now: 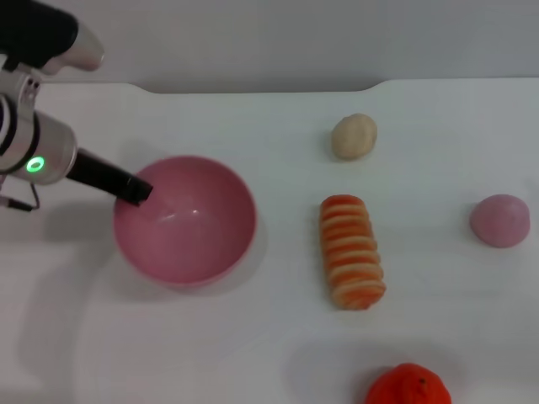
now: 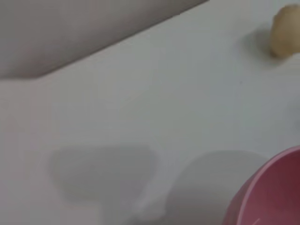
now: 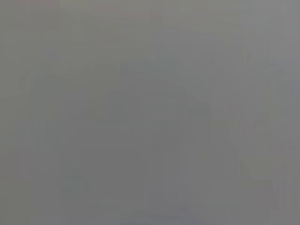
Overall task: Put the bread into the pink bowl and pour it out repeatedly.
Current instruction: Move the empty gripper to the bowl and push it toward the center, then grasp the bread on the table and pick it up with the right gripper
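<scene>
Left claw at one pink bowl, one bread

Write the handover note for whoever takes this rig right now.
Left end effector: at the pink bowl's rim on the robot's left; a grip on the rim cannot be confirmed.
Right end effector: not in view.
Bowl upright and empty on the white table.
Bread lies on the table to the bowl's right, untouched by any arm.
Nearby: beige lump, pink lump, orange fruit.
Left: load the bread, pour, repeat.

A lab-like test setup: bare white table against plain wall.
</scene>
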### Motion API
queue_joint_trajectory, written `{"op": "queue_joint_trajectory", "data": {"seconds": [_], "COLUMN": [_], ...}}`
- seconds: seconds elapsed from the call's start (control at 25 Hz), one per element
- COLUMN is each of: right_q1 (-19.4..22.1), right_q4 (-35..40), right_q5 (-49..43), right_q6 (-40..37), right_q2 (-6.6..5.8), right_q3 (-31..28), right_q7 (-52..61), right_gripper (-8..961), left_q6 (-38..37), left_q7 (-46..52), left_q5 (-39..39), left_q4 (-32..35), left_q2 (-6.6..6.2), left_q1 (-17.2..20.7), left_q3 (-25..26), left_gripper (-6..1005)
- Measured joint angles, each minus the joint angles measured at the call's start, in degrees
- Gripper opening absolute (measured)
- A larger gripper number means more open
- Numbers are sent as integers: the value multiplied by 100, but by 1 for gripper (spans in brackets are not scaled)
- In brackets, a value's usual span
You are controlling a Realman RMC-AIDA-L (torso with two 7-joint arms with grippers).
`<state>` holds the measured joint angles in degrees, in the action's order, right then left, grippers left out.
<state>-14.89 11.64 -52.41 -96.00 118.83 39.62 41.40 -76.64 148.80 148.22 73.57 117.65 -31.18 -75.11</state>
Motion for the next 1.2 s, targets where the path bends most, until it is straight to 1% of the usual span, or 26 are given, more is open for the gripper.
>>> {"op": "queue_joint_trajectory", "data": {"seconds": [0.08, 0.24, 0.36, 0.48, 0.64, 0.72, 0.84, 1.0, 1.08, 1.2], "right_q1": [-78, -278, -436, -595, -654, -653, -610, -692, -789, -972], "right_q4": [19, 265, 704, 1073, 1741, 2182, 3200, 4411, 4908, 5718], "right_q5": [-203, -917, -1608, -2039, -2200, -2211, -2517, -3536, -4106, -5196], "right_q6": [136, 229, 301, 418, 690, 921, 1534, 2212, 2307, 2290], "right_q2": [-7, -14, 0, 6, 20, 22, 25, 21, 3, -9], "right_q3": [0, 2, 2, 2, 66, 228, 643, 954, 1046, 1197], "right_q7": [1, 246, 661, 1021, 1576, 1933, 2779, 4177, 4894, 5973], "right_gripper": [470, 471, 471, 471, 471, 471, 471, 470, 470, 470], "left_q6": [-182, -352, -337, -293, -269, -236, -202, -172, -164, -161], "left_q7": [-1, -67, -93, -94, -96, -97, -97, -97, -97, -97], "left_q5": [21, 41, 33, 15, 11, 10, 9, -3, -12, -14], "left_q4": [38, 47, 52, 82, 112, 116, 121, 123, 123, 123], "left_q2": [-11, -9, -1, 1, 8, 9, 14, 23, 26, 28], "left_q1": [-204, -388, -413, -380, -294, -239, -208, -187, -178, -174], "left_q3": [2, 4, 6, 6, 6, 6, 6, -5, -22, -43], "left_gripper": [43, 43, 42, 43, 43, 43, 44, 44, 44, 44]}}
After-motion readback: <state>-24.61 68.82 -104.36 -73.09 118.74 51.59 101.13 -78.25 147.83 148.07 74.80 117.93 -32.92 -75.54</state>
